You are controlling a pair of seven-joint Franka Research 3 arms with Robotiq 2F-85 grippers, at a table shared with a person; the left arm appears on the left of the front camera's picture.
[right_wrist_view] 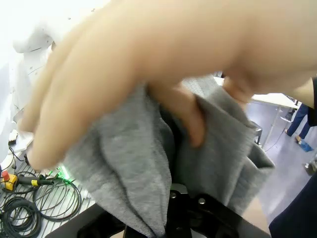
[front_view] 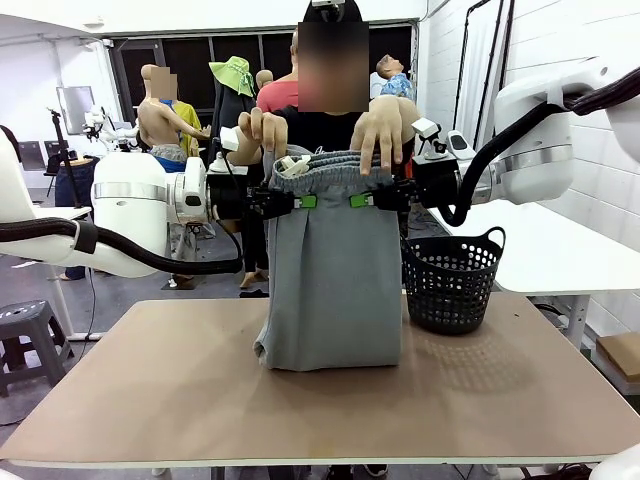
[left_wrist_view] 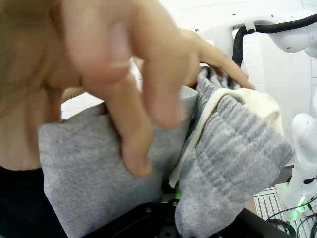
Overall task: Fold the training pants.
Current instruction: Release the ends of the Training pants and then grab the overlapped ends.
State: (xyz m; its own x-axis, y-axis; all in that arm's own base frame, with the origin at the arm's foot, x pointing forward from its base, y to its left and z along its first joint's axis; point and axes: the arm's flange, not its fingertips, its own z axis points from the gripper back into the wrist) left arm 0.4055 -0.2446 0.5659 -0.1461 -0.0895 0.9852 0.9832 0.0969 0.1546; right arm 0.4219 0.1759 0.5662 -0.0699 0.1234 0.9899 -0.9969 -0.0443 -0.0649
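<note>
Training pants (front_view: 330,280): light grey, hanging upright over the middle of the table (front_view: 150,390). The gathered waistband (front_view: 318,166) is at the top. The lower end is folded over and rests on the tabletop. The cloth hangs in a flat panel with a vertical crease down the front.

Left gripper (front_view: 305,201): it comes in level from your left, just under the waistband. The fingers are pinched together on the pants, with a green pad showing against the front of the cloth. In the left wrist view, grey jersey bunches down into the fingers and hides most of them. A cream drawstring shows at the waistband.

Right gripper (front_view: 357,200): it mirrors the other one from your right at the same height, near the left gripper. It is likewise clamped on the pants just below the waistband. In the right wrist view the fabric drapes over the gripper body and drops between the fingers.

Person, at the far side of the table: both hands grip the top of the waistband from above. One hand (front_view: 262,130) is over your left gripper and the other hand (front_view: 385,128) is over your right. Both are close above the grippers. In each wrist view a hand looms large and blurred in front of the cloth.

Black mesh basket (front_view: 452,282): it stands upright on the table just beside the pants on your right. You cannot tell whether the two touch.
</note>
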